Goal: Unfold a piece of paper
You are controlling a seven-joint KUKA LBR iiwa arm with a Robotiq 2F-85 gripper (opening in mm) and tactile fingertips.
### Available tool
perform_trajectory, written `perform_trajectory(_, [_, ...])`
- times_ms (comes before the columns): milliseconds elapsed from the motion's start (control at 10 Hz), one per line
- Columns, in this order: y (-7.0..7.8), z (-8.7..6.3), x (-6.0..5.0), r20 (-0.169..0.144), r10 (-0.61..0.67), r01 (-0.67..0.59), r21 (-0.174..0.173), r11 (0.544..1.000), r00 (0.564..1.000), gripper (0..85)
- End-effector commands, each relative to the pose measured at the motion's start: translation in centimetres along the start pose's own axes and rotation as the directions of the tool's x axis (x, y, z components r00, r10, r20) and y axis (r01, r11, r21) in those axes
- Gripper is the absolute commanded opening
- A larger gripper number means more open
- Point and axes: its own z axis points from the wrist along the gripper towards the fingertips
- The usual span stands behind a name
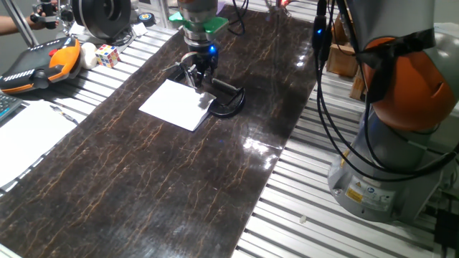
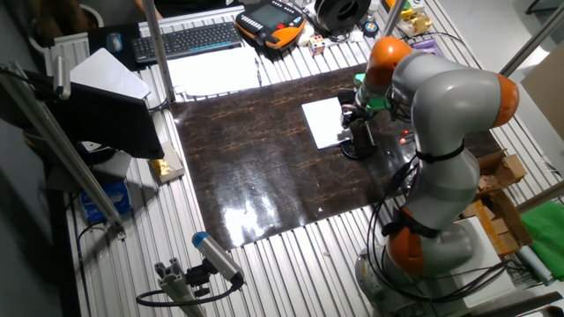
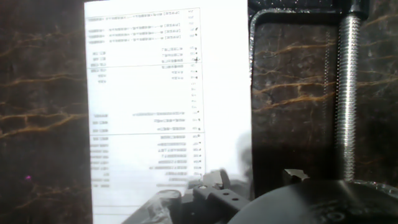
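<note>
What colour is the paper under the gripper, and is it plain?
The paper is white with faint lines of printed text, clearest in the hand view.

paper's (image 3: pixel 168 93) faint print illegible, claw (image 3: pixel 249 193) blurred, cut off below

one fixed view: low, near the table's end, facing along the dark tabletop (image 1: pixel 179 179); the other fixed view: high, farther off, facing down across it from the robot base's side; hand view: close above, facing down; shared by all: piece of paper (image 1: pixel 176 104) (image 2: pixel 322 121) (image 3: pixel 168 93), clamp (image 1: pixel 228 97) (image 3: pixel 345 93)
</note>
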Motion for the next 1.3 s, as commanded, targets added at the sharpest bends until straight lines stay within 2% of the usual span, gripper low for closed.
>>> perform_trajectory(0, [0.07, 0.06, 0.06, 0.004, 0.002, -0.002, 0.001, 1.000, 1.000, 52.3])
perform_trajectory(200, [-0.04, -0.01, -0.03, 0.002, -0.004, 0.003, 0.014, 1.000, 1.000, 53.0])
perform_trajectory(700, [-0.04, -0.02, -0.03, -0.017, -0.029, 0.029, -0.011, 1.000, 0.999, 53.0])
perform_trajectory(900, [-0.04, -0.02, -0.03, -0.055, -0.017, 0.016, -0.008, 1.000, 0.998, 53.0])
perform_trajectory(1000, [-0.08, -0.38, 0.02, -0.059, -0.018, 0.018, -0.006, 1.000, 0.998, 53.0])
perform_trajectory(1200, [-0.13, -0.10, 0.04, -0.050, -0.031, 0.031, 0.000, 1.000, 0.998, 53.0])
